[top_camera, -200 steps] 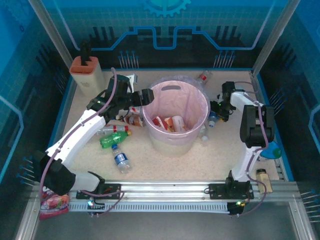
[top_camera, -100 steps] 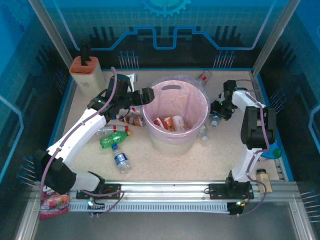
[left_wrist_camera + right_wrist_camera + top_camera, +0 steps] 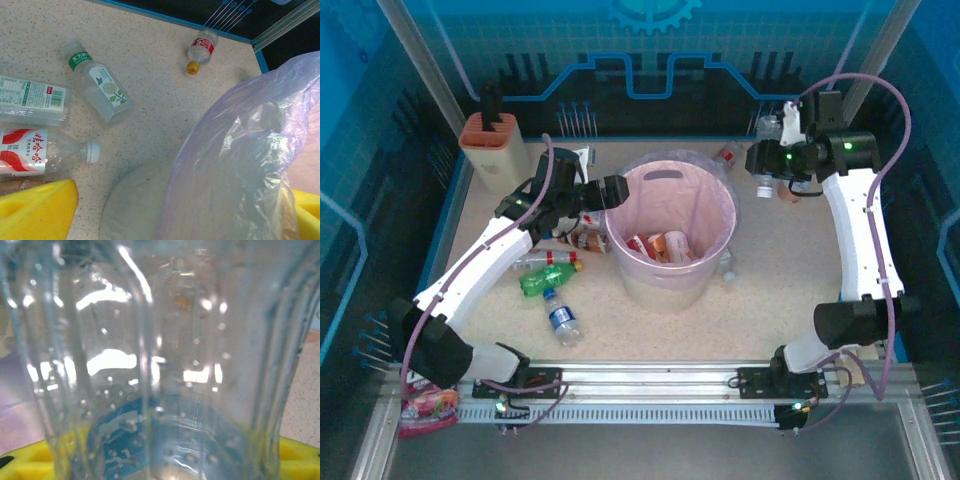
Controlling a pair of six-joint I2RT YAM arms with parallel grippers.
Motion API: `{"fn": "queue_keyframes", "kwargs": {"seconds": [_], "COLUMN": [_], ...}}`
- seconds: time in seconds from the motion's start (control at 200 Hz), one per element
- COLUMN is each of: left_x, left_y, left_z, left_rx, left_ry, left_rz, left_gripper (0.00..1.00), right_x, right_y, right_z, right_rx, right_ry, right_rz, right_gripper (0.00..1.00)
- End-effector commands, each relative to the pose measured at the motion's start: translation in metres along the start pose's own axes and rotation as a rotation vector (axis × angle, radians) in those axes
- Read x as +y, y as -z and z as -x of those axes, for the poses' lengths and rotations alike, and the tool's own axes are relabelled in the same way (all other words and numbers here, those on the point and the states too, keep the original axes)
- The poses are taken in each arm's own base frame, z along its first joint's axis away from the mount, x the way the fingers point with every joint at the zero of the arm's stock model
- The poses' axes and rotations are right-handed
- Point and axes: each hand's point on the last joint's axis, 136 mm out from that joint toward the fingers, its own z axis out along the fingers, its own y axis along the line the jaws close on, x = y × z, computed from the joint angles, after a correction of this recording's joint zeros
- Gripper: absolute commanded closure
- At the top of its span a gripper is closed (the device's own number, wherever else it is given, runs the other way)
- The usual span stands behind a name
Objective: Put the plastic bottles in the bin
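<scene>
Pink-bagged bin stands just right of the left gripper, whose jaws are spread wide at its rim. Beyond the bin's far right side, the right gripper is clamped on a clear blue-labelled bottle. Loose bottles lie on the table near the left gripper.

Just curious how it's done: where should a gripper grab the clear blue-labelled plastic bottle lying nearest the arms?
Across the labelled middle of the clear blue-labelled plastic bottle, from straight above. It lies on its side, with bare table along both long sides.
</scene>
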Motion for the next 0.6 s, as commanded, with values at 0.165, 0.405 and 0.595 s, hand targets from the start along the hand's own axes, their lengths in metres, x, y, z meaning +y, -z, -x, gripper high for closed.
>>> {"fn": "queue_keyframes", "kwargs": {"seconds": [0.165,0.405,0.595], "left_x": [0.002,0.002,0.002], "left_y": [-0.003,-0.003,-0.003], "left_z": [0.001,0.003,0.003], "left_rx": [0.005,0.001,-0.003], "left_ry": [-0.003,-0.001,0.003], "left_rz": [0.004,0.005,0.005], "left_gripper": [0.11,0.11,0.11], "right_x": [0.077,0.14,0.172], "right_y": [0.036,-0.004,-0.043], "right_z": [-0.018,-0.069,-0.117], "right_rx": [0.043,0.201,0.33], "right_ry": [0.205,0.393,0.476], "right_rz": [0.041,0.027,0.032], "right_gripper": [0.44,0.45,0.44]}}
